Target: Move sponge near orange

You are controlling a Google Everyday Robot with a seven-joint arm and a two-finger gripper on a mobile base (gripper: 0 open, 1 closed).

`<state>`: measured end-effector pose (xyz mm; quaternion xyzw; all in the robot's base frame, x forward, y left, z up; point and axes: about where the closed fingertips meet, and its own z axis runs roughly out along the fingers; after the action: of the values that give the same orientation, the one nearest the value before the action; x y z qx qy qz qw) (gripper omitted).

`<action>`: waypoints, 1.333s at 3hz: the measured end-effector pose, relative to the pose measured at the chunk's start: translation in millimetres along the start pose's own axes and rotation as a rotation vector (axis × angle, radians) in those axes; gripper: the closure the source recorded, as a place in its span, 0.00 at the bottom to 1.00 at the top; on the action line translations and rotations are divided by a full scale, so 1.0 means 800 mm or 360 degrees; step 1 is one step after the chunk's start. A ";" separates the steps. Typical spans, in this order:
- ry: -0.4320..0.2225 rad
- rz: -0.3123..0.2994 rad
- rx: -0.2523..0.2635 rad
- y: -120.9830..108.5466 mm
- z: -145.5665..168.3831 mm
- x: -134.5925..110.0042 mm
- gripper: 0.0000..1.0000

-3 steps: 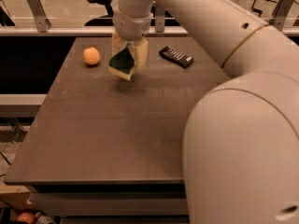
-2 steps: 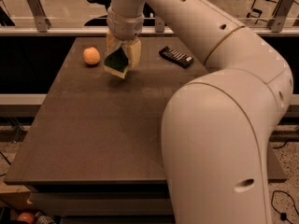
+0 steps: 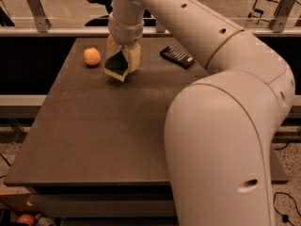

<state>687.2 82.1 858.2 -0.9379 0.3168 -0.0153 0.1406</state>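
The sponge (image 3: 115,66), dark green on top with a pale yellow layer, hangs tilted in my gripper (image 3: 121,60), just above the dark table (image 3: 94,126) near its far left part. The gripper's pale fingers (image 3: 134,56) are shut on the sponge from both sides. The orange (image 3: 92,56), small, round and pale orange, rests on the table a short way to the left of the sponge, apart from it. My white arm reaches in from the right and fills the right half of the camera view.
A black rectangular remote (image 3: 177,57) lies on the table to the right of the gripper. A metal rail (image 3: 56,31) runs behind the table's far edge. A dark chair (image 3: 101,0) stands beyond it. Small items sit on the floor at bottom left (image 3: 26,218).
My gripper has carried the sponge leftward, closer to the orange. The orange and the remote have not moved.
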 end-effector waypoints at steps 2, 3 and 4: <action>0.0028 0.0049 0.0168 0.007 0.011 0.006 1.00; 0.0046 0.0040 0.0250 0.002 0.015 0.008 1.00; 0.0078 0.0006 0.0283 -0.009 0.011 0.009 1.00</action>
<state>698.2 85.8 851.2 -0.9204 0.3193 -0.0661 0.2156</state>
